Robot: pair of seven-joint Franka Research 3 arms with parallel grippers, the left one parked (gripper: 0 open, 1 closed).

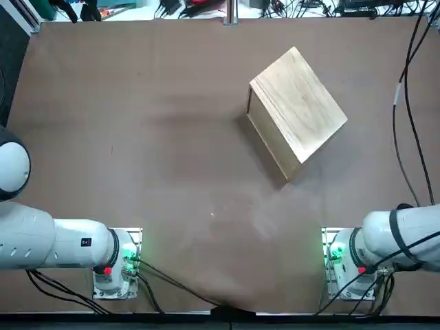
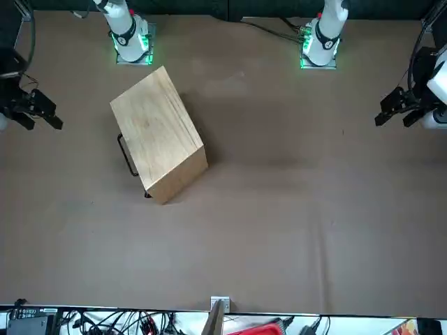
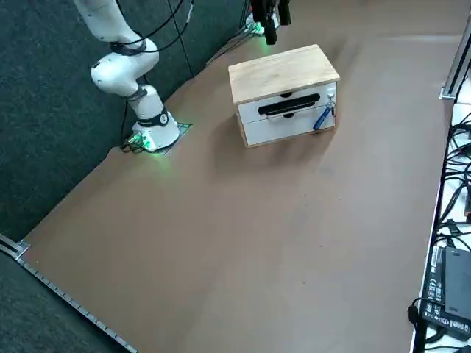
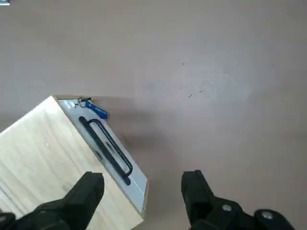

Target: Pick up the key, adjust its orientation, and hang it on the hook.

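Observation:
The key (image 4: 96, 110) has a blue head and hangs from a small hook (image 4: 81, 102) at a top corner of the wooden box's (image 4: 43, 148) white drawer front, beside the black handle (image 4: 108, 148). In the right side view the key (image 3: 322, 116) dangles at the front's right end. My right gripper (image 4: 143, 189) is open and holds nothing. It hovers high above the table, near the box and the key. In the front view the gripper (image 2: 36, 115) is at the table's left edge.
The wooden box (image 1: 302, 110) stands angled on the brown table (image 1: 137, 137), right of centre towards the back. Cables (image 1: 405, 124) trail along the table's right side. Electronics and wires (image 3: 449, 287) line the far edge.

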